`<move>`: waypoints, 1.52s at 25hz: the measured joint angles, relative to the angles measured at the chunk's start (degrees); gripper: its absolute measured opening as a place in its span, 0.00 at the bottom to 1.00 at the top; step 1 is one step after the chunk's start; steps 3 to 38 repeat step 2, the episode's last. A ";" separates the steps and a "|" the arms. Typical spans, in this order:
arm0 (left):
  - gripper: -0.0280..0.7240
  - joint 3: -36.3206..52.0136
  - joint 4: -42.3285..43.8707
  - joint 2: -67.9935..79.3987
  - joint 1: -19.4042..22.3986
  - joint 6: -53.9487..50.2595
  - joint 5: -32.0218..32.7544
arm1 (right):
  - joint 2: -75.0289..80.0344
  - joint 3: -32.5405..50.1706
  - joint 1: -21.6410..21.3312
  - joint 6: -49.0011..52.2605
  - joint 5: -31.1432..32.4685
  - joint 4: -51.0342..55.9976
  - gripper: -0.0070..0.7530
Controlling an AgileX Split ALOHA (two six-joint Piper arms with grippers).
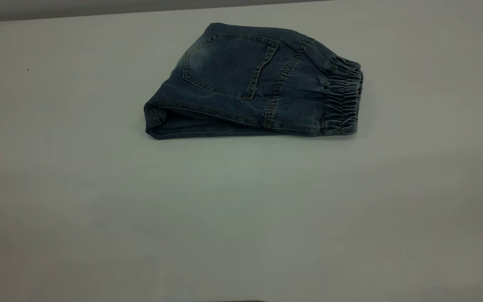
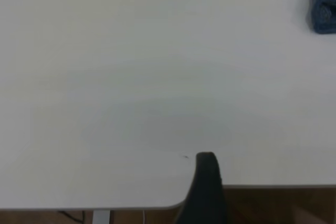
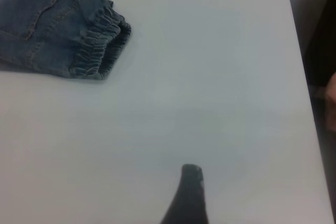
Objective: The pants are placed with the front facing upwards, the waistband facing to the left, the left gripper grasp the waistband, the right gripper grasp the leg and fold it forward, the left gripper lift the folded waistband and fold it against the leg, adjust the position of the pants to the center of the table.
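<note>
The pants (image 1: 252, 82) lie folded into a compact bundle on the table (image 1: 241, 218), toward the far side of it and a little right of the middle in the outside view. The back pocket (image 1: 229, 65) faces up, the folded edge is at the left end of the bundle, and the waistband (image 1: 343, 97) with its puckered gathers sits at the right end. Neither of my arms shows in the outside view. My left gripper (image 2: 206, 182) hangs over the near edge of the table, well apart from the pants, whose corner barely shows in that wrist view; only one dark finger is visible, so I cannot tell how it is set. My right gripper (image 3: 188, 195) hangs above bare tabletop, well clear of the waistband, and again I see one finger only, so I cannot tell its state.
</note>
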 joint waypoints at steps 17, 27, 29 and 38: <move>0.77 0.00 0.00 0.00 0.00 -0.11 0.00 | 0.00 0.00 0.00 0.00 0.00 0.00 0.77; 0.77 0.00 0.00 0.00 0.00 -0.11 0.00 | 0.00 0.00 0.00 0.00 0.00 0.00 0.77; 0.77 0.00 0.00 0.00 0.00 -0.11 0.00 | 0.00 0.00 0.00 0.00 0.00 0.00 0.77; 0.77 0.00 0.00 0.00 0.00 -0.11 0.00 | 0.00 0.00 0.00 0.00 0.00 0.00 0.77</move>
